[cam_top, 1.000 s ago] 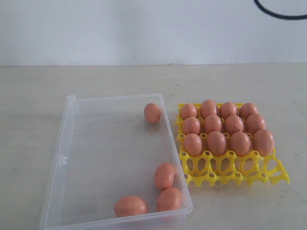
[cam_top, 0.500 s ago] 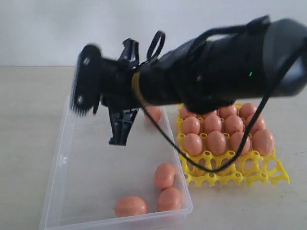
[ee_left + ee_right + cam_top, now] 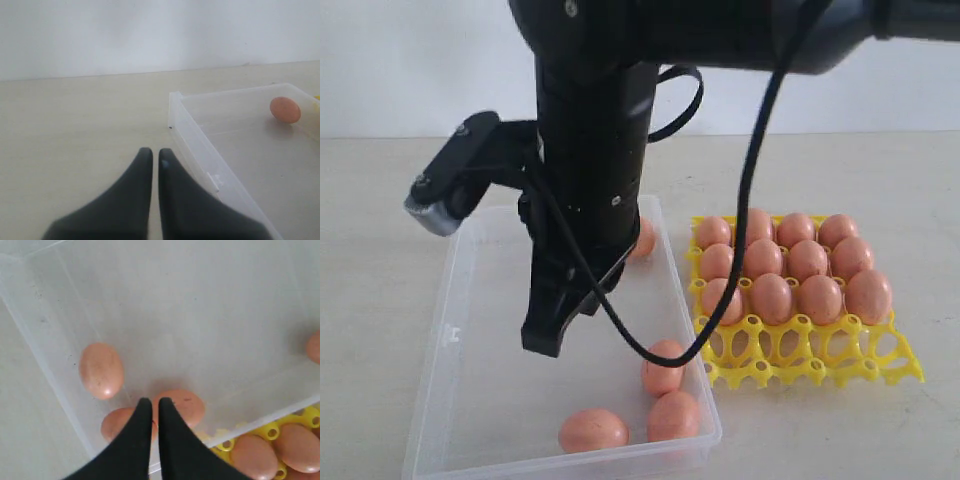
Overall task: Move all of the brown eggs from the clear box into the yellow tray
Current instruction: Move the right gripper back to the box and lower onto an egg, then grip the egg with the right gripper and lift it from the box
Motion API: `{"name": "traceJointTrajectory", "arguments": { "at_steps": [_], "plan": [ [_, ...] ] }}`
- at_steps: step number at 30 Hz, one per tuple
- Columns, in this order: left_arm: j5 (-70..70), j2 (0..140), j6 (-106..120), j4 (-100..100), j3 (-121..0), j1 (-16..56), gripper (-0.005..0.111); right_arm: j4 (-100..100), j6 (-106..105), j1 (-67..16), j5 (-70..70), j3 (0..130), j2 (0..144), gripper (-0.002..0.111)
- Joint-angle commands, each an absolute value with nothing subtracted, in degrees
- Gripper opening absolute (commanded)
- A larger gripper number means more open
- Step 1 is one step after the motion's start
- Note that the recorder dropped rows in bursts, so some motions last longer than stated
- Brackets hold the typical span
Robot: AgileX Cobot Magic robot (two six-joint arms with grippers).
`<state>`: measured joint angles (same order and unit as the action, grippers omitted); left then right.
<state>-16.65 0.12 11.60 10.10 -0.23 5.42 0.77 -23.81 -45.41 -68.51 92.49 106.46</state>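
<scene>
Right jaws: closed together, holding nothing, over the clear box [image 3: 490,390].
Left jaws: closed, holding nothing.
Advice: open first, then straddle the brown egg [image 3: 592,430] lying alone at the box's front wall.

No legible text, label, brand, number or sign is found in any view. Nothing printed can be made out on the clear box [image 3: 485,390], the yellow tray [image 3: 815,372], the brown eggs [image 3: 592,430] or the black arm housing [image 3: 590,150].
</scene>
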Motion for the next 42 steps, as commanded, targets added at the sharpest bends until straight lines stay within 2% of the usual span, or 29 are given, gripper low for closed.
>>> {"name": "traceJointTrajectory", "arguments": {
  "at_steps": [1, 2, 3, 4, 36, 42],
  "plan": [
    [-16.26, 0.00, 11.63, 10.00, 0.00, 5.72, 0.004, -3.64, -32.90, -45.08, -69.96, 92.71, 113.47, 0.024],
    [-16.26, 0.00, 11.63, 10.00, 0.00, 5.72, 0.004, -6.09, -35.97, -45.08, -69.03, 92.71, 115.20, 0.037],
    [-16.26, 0.00, 11.63, 10.00, 0.00, 5.72, 0.004, -6.70, -36.54, -45.08, -68.37, 92.71, 115.97, 0.044],
    [-16.26, 0.00, 11.63, 10.00, 0.00, 5.72, 0.004, -6.71, -36.54, -45.08, -68.23, 92.71, 117.05, 0.046],
    [-16.26, 0.00, 11.63, 10.00, 0.00, 5.72, 0.004, -8.08, -34.86, -45.08, -66.82, 92.71, 122.43, 0.045],
    [-16.26, 0.00, 11.63, 10.00, 0.00, 5.72, 0.004, -6.31, -21.13, -45.08, -69.96, 92.71, 121.21, 0.045]
  ]
}}
